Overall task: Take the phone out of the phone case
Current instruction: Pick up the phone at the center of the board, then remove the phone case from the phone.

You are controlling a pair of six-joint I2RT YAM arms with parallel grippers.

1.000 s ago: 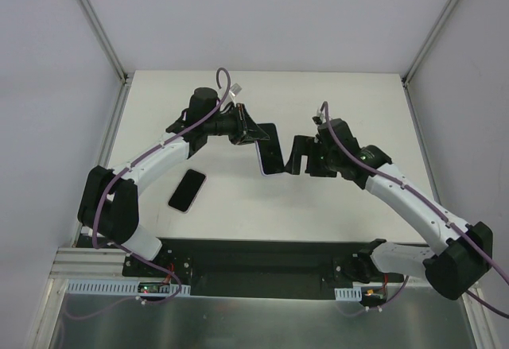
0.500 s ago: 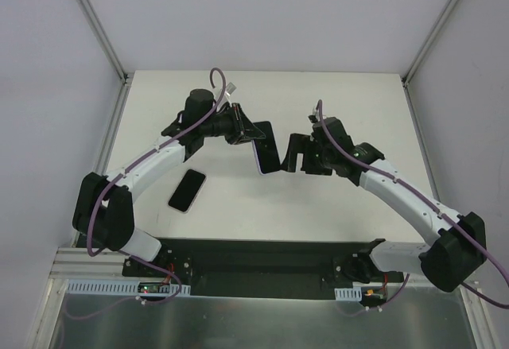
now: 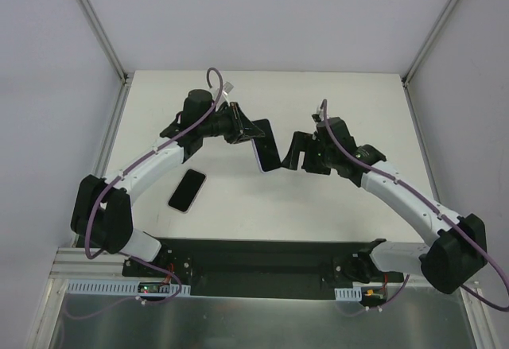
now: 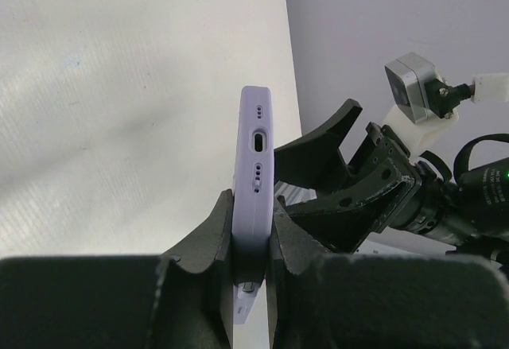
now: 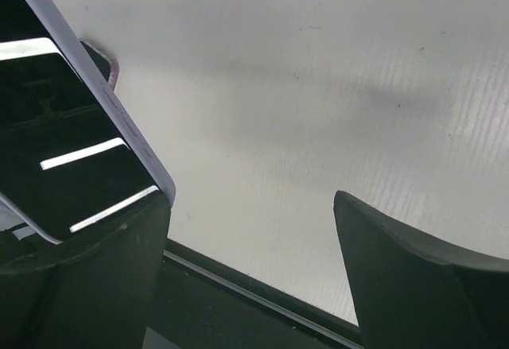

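The white table (image 3: 342,95) carries two black-and-white robot arms, its near edge in plain view between their bases. The left gripper (image 3: 253,132) is clamped across a lilac soft phone case (image 3: 268,149), held clear of the table surface between the two arms. In the left wrist view the case stands edge-on, its port end up, pinched on both faces by the dark fingers (image 4: 215,238). The lower end is hidden between them. The right gripper (image 5: 253,206) stands with its jaws spread wide and holds nothing. One finger (image 5: 87,285) lies against the case's corner, though actual contact cannot be confirmed, and the other is well apart from it. Case contents: one black-screened phone (image 5: 56,142), seated in the case with the lilac edge running along its glass (the far part is cut off by the frame in the right wrist view). Phones counted: two. The second is a dark flat phone with a pinkish rim (image 3: 187,191), lying on the table near the left arm's forearm and apart from both grippers. Whether it has a case of its own cannot be made out. Only its rounded corner (image 5: 103,59) shows in the right wrist view, behind the held case.
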